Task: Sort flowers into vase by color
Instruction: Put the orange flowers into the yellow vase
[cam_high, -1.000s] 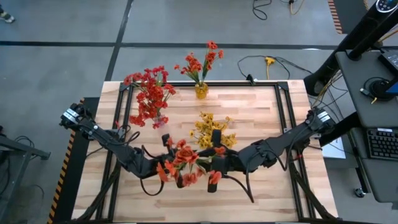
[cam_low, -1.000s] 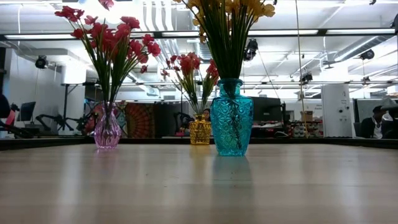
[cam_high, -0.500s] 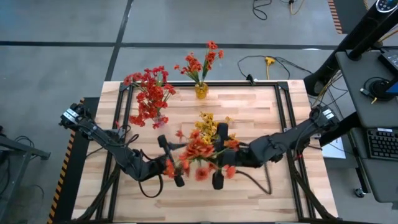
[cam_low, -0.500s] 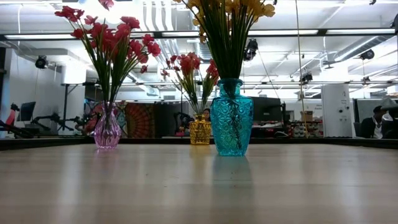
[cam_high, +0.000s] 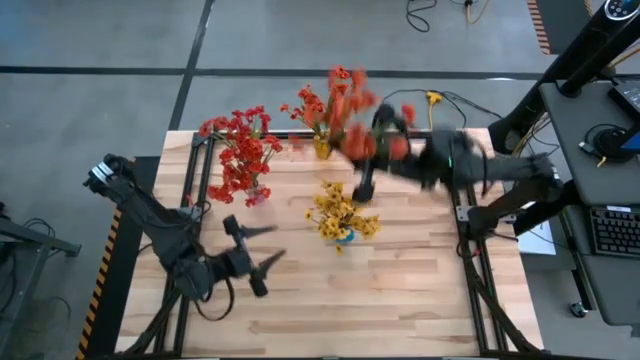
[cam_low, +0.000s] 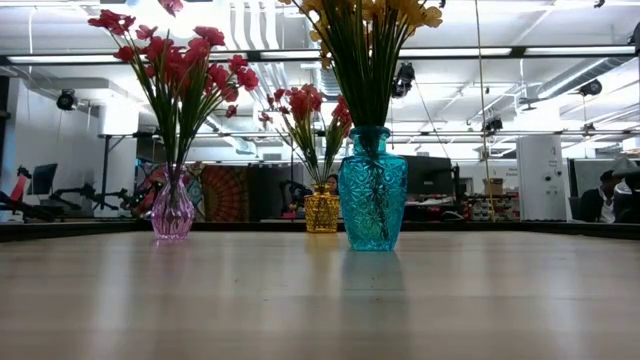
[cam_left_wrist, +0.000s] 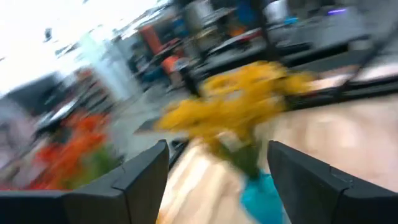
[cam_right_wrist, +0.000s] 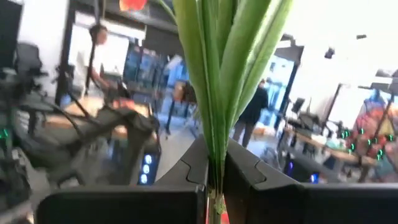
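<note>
My right gripper (cam_high: 375, 150) is high over the table's far right part, shut on a bunch of orange-red flowers (cam_high: 352, 135) that shows blurred. Just left of it a yellow vase (cam_high: 323, 147) with orange-red flowers stands at the far edge. A pink vase (cam_low: 172, 210) holds red flowers (cam_high: 240, 150) at the far left. A teal vase (cam_low: 372, 200) with yellow flowers (cam_high: 340, 212) stands mid-table. My left gripper (cam_high: 258, 252) hangs open and empty over the near left part, pointing toward the teal vase (cam_left_wrist: 261, 193). My right gripper pinches the bunch's green stems (cam_right_wrist: 215, 163) between its two fingers (cam_right_wrist: 186, 171). The stems stand out past the fingers and fan apart toward the blooms. The whole bunch is lifted clear of the table.
Black rails (cam_high: 455, 170) frame the wooden tabletop (cam_high: 400, 290). Cables (cam_high: 420, 100) lie on the floor behind the far edge, and a desk with a keyboard (cam_high: 610, 230) stands to the right. The table's near half is bare wood.
Both grippers met at the orange-red bunch near the table's middle front. My left gripper has let go and drawn back toward the left edge. My right gripper has swung the bunch up and toward the far edge, close to the yellow vase.
</note>
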